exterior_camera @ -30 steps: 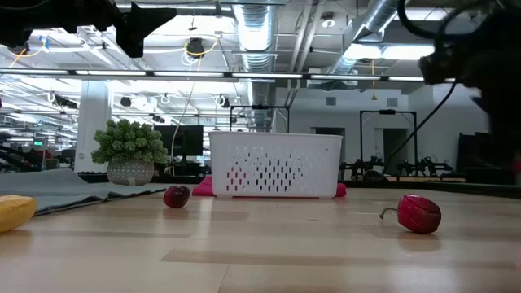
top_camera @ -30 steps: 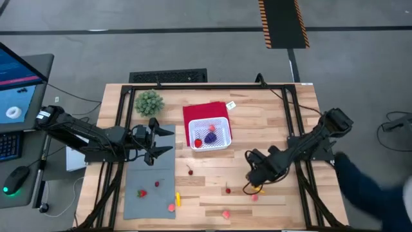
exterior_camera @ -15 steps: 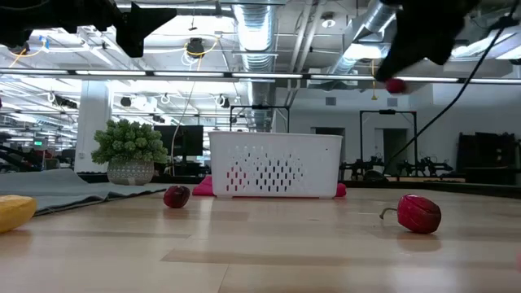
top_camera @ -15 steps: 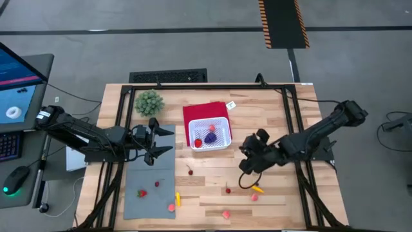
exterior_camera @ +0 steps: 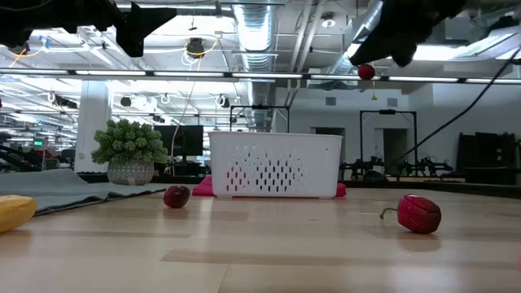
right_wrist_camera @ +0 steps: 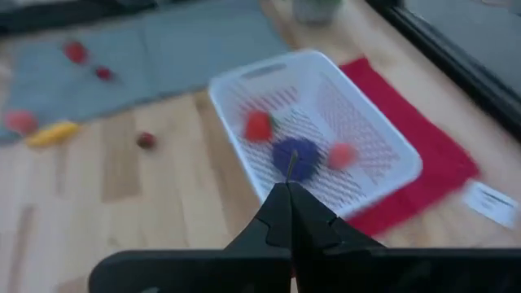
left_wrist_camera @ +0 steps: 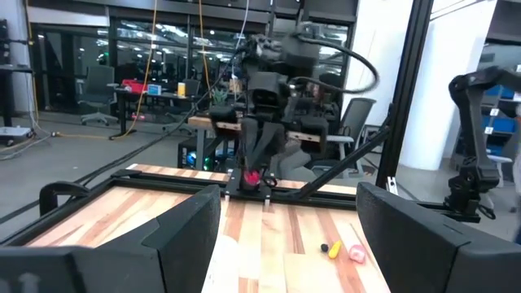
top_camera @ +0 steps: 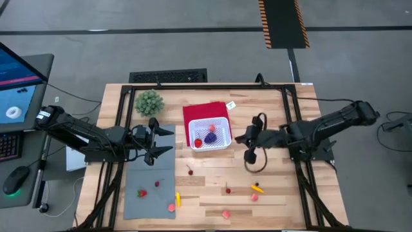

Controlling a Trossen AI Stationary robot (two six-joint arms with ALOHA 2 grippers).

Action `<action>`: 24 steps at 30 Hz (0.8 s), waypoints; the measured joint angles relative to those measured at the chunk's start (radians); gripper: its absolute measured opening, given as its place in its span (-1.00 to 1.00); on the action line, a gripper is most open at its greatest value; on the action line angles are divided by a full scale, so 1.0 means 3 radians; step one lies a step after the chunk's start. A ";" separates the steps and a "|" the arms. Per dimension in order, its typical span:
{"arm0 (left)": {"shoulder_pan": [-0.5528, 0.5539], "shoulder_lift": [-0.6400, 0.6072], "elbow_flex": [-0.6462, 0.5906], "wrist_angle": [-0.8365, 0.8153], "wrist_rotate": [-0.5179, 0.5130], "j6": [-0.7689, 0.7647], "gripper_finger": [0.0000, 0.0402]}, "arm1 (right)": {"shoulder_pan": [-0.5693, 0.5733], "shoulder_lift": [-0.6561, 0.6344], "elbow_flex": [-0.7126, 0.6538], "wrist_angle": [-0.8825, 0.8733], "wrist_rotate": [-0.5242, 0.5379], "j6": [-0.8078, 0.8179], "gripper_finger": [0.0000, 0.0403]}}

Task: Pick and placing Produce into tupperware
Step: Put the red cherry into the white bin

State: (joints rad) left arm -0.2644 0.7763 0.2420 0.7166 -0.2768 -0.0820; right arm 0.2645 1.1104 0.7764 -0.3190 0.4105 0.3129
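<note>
The right gripper point(top_camera: 246, 137), jaws pinched on a small red fruit point(exterior_camera: 366, 72), has swung from the counter point(top_camera: 270, 116) to just beside the white basket point(top_camera: 210, 135), ready to drop it in, while the left gripper point(top_camera: 158, 141) waits, jaws spread.

White tupperware point(top_camera: 210, 135) mid-table, produce partly inside, partly scattered.

The latticed square tupperware sits upright near the table's centre, toward the far edge, holding a purple piece point(top_camera: 210, 137) and two red ones. A small red piece point(exterior_camera: 366, 72) hangs in the air, pinched in the right hand point(top_camera: 247, 138) just beside the tupperware. Toward the near edge lie a red piece point(top_camera: 190, 171), another point(top_camera: 228, 190), a yellow one point(top_camera: 257, 189) and pink ones point(top_camera: 226, 213).
</note>
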 joint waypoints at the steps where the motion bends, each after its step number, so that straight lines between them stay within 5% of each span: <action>1: 0.0001 0.0001 0.0000 0.0000 0.0000 -0.0001 0.38 | -0.0061 -0.0076 -0.0106 0.0171 -0.0104 -0.0085 -0.94; 14: 0.0001 -0.0001 -0.0001 -0.0007 -0.0064 0.0022 0.38 | -0.0812 -0.1048 -0.1373 0.1588 -0.1481 -0.0428 -0.94; 24: 0.0001 0.0001 -0.0001 -0.0079 -0.0065 -0.0024 0.38 | -0.1226 -0.1445 -0.2382 0.2679 -0.1573 0.0334 -0.94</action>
State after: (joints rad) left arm -0.2642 0.7765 0.2417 0.6928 -0.2963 -0.0892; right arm -0.1032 0.6769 0.0618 0.4846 -0.0613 0.4132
